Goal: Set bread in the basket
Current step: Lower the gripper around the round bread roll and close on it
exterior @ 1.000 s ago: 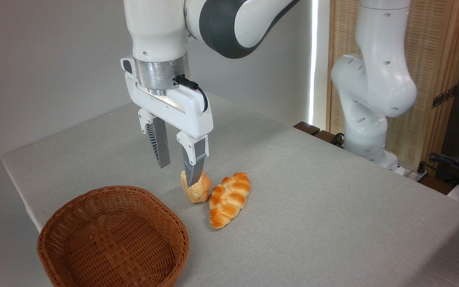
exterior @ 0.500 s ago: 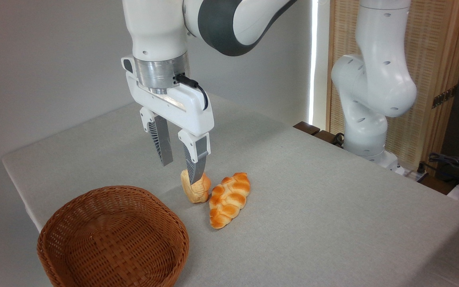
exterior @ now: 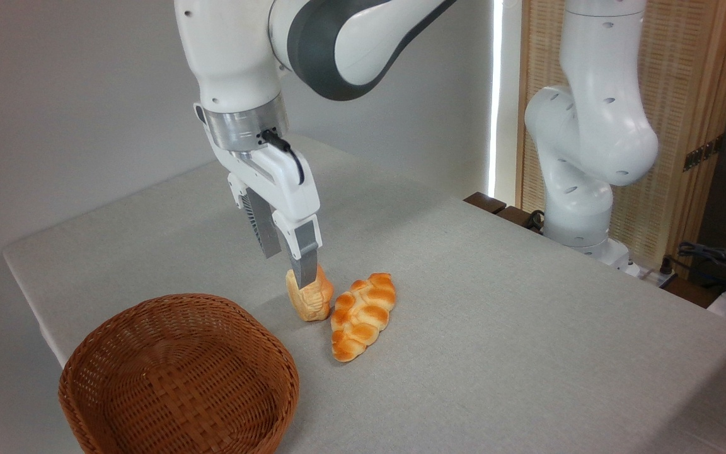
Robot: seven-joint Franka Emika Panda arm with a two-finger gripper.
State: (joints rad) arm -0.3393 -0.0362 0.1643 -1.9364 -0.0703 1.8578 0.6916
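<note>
The table (exterior: pixel 495 328) carries everything; the basket (exterior: pixel 177 378) sits at its near left corner; the loaf (exterior: pixel 363 315) lies right of the bun (exterior: pixel 314 302), touching it; the gripper (exterior: pixel 287 268) hangs just above the bun, jaws parted, holding nothing, its near finger overlapping the bun's top.

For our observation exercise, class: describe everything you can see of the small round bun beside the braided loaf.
The small bun is a knotted roll with a golden-orange top and paler sides, glossy like a baked crust. It sits on the grey table, tilted a little, just left of the braided loaf; whether they touch is unclear. The basket lies apart, nearer the camera and to the left. The gripper hangs over it, one finger overlapping its top; contact cannot be confirmed.
</note>
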